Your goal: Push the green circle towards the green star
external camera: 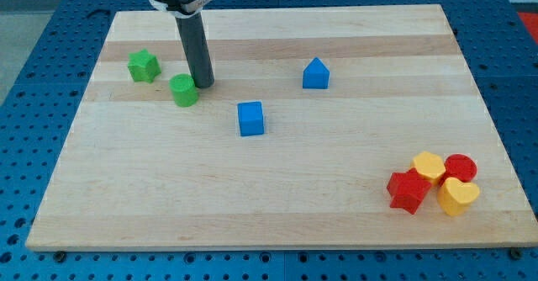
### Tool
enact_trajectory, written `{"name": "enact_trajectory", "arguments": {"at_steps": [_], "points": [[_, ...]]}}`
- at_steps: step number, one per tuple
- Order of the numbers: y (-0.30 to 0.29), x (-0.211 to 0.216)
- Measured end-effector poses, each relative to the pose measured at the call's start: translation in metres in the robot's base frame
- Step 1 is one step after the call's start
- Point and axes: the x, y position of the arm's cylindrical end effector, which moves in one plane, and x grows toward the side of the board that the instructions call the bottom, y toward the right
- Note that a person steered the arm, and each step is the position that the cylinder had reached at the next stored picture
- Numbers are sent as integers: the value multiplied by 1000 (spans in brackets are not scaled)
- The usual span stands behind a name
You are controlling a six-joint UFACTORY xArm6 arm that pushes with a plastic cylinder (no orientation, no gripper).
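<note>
Eight small blocks lie on the counter (277, 222): two green, two blue, two red and two yellow. The green pair sits at the far left — a green star (144, 66) and, just to its right and a little nearer, the green circle (184, 90). The blue pair is toward the middle: a blue cube (250, 119) and, farther back and to the right, a blue house-shaped block (315, 74). At the near right, four blocks huddle touching one another: a red star (408, 191), a red circle (460, 168), a yellow hexagon-like block (429, 167) and a yellow heart (458, 196).

My tip (203, 85) rests at the green circle's right edge, touching it or very nearly so, on the side away from the green star. The circle stands between the tip and the star, apart from the star by a small gap.

The tool is a plain dark rod, smooth and round, with no jaws to open or close — it holds nothing. The counter is a pale wooden board with lengthwise grain bands, lying on a blue perforated surface (34, 79). The blocks look like matte, solid-coloured plastic or painted wood.
</note>
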Motion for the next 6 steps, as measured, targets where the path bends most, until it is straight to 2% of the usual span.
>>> {"name": "enact_trajectory", "arguments": {"at_steps": [3, 4, 6], "points": [[-3, 86], [-31, 95], [-24, 20]]}}
